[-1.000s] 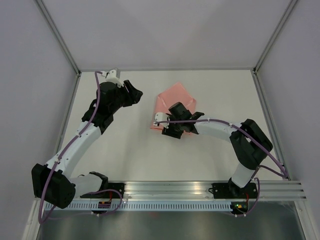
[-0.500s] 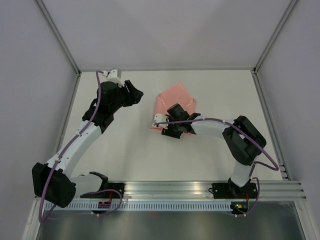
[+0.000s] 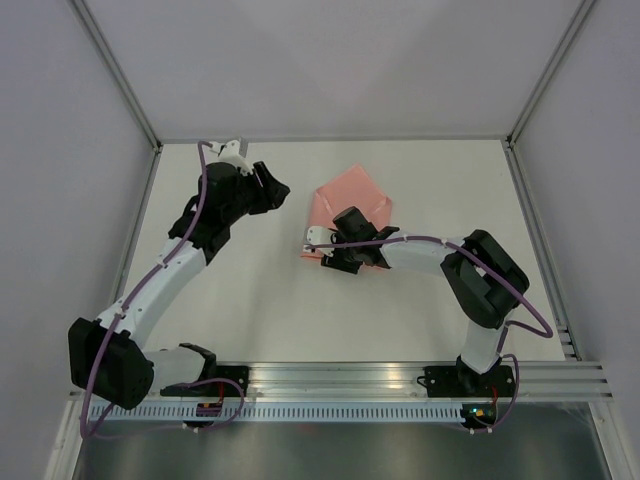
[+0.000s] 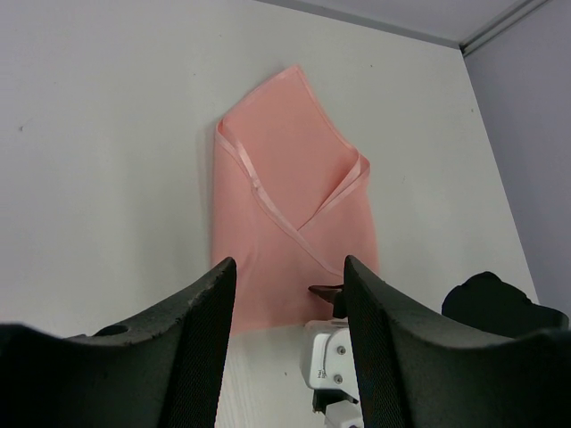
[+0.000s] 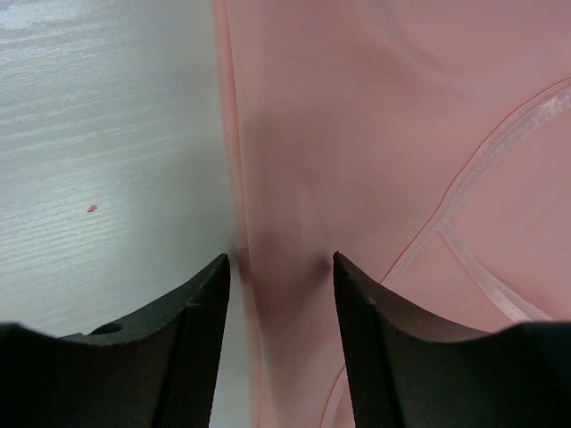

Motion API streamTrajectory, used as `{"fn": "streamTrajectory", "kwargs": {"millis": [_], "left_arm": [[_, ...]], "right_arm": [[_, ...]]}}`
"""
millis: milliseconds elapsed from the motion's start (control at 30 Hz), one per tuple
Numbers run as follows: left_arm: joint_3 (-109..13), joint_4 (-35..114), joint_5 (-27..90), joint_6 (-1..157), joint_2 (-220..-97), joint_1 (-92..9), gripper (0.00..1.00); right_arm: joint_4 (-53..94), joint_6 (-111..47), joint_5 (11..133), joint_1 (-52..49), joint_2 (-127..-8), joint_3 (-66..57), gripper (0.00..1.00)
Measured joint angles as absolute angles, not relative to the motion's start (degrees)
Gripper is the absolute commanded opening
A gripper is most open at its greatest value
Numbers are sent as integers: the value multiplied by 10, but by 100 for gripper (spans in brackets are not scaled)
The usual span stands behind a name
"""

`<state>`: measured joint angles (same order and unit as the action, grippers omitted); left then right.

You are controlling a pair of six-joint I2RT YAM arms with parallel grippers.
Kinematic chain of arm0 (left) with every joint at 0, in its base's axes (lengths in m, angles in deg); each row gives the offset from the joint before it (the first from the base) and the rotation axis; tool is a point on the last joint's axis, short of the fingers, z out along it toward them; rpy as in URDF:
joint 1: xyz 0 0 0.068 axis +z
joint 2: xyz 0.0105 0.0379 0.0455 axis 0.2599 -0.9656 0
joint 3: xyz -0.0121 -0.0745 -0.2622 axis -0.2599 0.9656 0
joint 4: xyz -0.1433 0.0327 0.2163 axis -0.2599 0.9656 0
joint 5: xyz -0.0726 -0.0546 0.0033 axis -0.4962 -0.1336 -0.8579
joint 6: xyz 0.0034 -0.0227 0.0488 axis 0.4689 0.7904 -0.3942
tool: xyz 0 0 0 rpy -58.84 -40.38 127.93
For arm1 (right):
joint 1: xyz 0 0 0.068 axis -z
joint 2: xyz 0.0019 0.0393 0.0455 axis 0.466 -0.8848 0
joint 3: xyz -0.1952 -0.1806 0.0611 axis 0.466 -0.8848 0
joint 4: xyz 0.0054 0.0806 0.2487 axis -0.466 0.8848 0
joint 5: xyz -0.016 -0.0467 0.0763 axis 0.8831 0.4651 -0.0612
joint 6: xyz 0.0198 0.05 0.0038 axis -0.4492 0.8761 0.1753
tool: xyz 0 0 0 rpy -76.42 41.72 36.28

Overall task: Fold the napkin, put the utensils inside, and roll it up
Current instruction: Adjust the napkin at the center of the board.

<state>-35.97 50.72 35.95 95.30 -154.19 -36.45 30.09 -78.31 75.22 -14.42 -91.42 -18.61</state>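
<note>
The salmon-pink napkin (image 3: 345,203) lies folded into a long pointed packet on the white table; it also shows in the left wrist view (image 4: 285,187) and the right wrist view (image 5: 375,134). My right gripper (image 3: 338,256) is open and low over the packet's near left part. Its jaws (image 5: 278,263) straddle the napkin's near edge without closing on it. One dark fingertip (image 4: 326,291) rests at the cloth. My left gripper (image 3: 277,190) is open and empty, raised to the left of the napkin (image 4: 290,267). The fork is out of view.
The white table (image 3: 250,290) is bounded by grey walls at the back and both sides. A metal rail (image 3: 340,380) with the arm bases runs along the near edge. The right arm's elbow (image 3: 490,275) stands to the right of the napkin.
My right gripper has crept a little left along the napkin's near end and its elbow has pulled in. My left gripper has shifted slightly right. The napkin has not moved.
</note>
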Motion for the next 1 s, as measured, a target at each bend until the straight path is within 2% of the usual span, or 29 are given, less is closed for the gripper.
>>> {"fn": "streamTrajectory", "kwargs": {"millis": [567, 667, 800, 1000], "left_arm": [[-266, 445, 337, 953, -1544, -367, 57], [-251, 426, 336, 953, -1544, -367, 57], [-229, 398, 335, 953, -1541, -367, 58], [-177, 344, 333, 953, -1527, -367, 58]], "right_arm": [[305, -783, 721, -124, -927, -174, 44], [317, -785, 712, -120, -934, -162, 40], [334, -791, 703, -117, -945, -145, 28], [362, -796, 686, -109, -956, -125, 24]]}}
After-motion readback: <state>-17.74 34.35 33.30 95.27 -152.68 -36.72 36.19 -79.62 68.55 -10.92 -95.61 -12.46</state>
